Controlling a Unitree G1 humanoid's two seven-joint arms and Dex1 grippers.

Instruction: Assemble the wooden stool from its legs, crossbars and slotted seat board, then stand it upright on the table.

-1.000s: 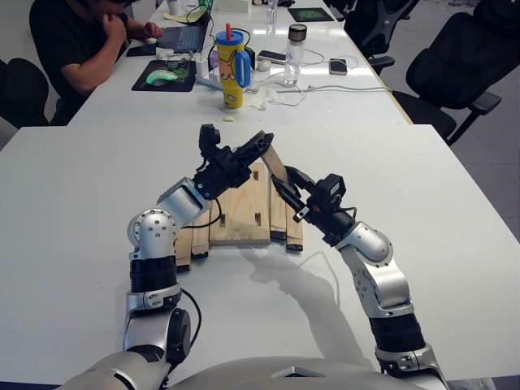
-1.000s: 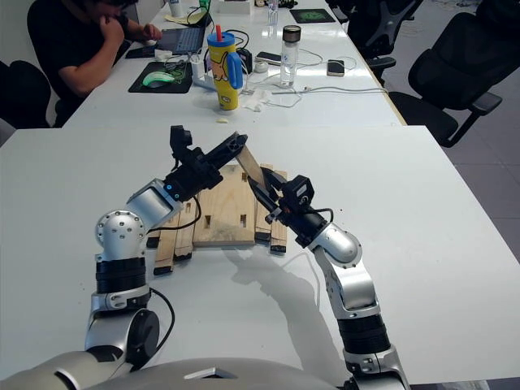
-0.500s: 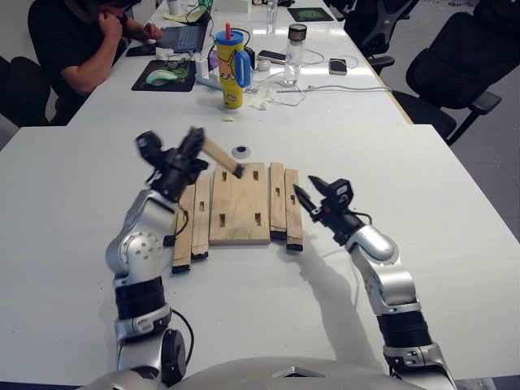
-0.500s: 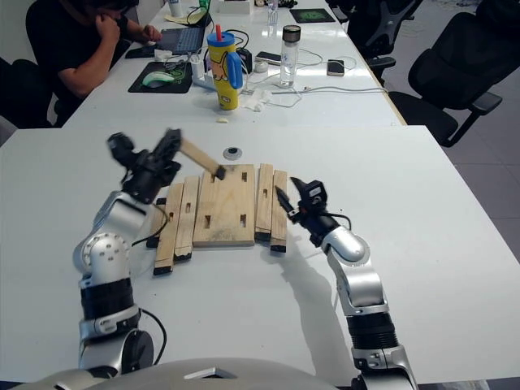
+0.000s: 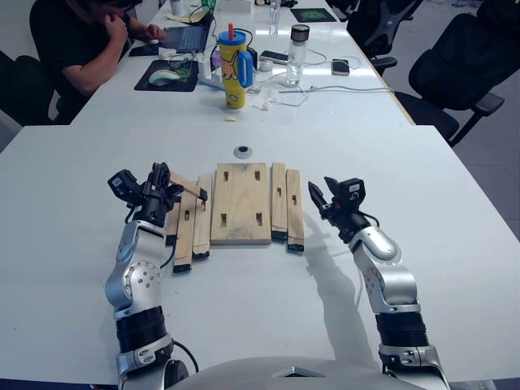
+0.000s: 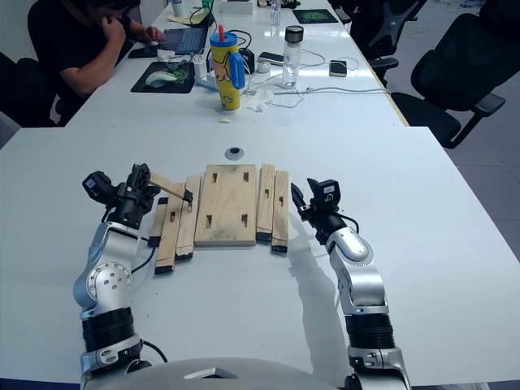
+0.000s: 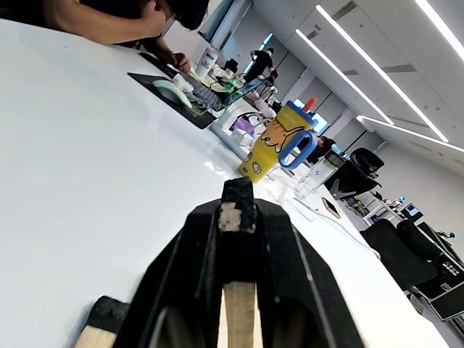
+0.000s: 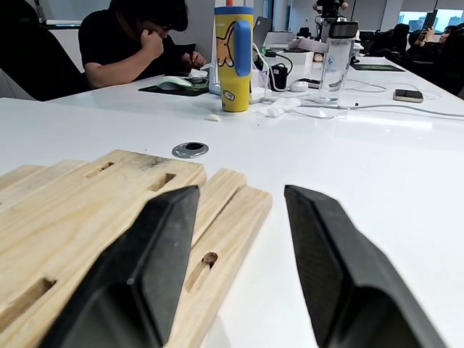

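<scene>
The slotted seat board point(image 5: 240, 203) lies flat mid-table. Two wooden legs point(image 5: 286, 207) lie along its right edge, and two more point(image 5: 193, 229) along its left. My left gripper point(image 5: 165, 185) is shut on a short wooden bar with a black tip point(image 5: 188, 188), held low over the left legs; in the left wrist view the bar point(image 7: 239, 319) sits pinched between the fingers. My right gripper point(image 5: 319, 197) hovers open and empty just right of the right-hand legs point(image 8: 225, 217), level with the seat board point(image 8: 87, 210).
A round cable hole point(image 5: 241, 151) sits in the table just beyond the board. On the far table stand a yellow cup point(image 5: 231, 69) and a bottle point(image 5: 296, 53), with a person seated at a laptop. Bare table surrounds the parts.
Both grippers held the bar above the board; the right one let go and drew back right. The left arm swung the bar left and down over the left legs.
</scene>
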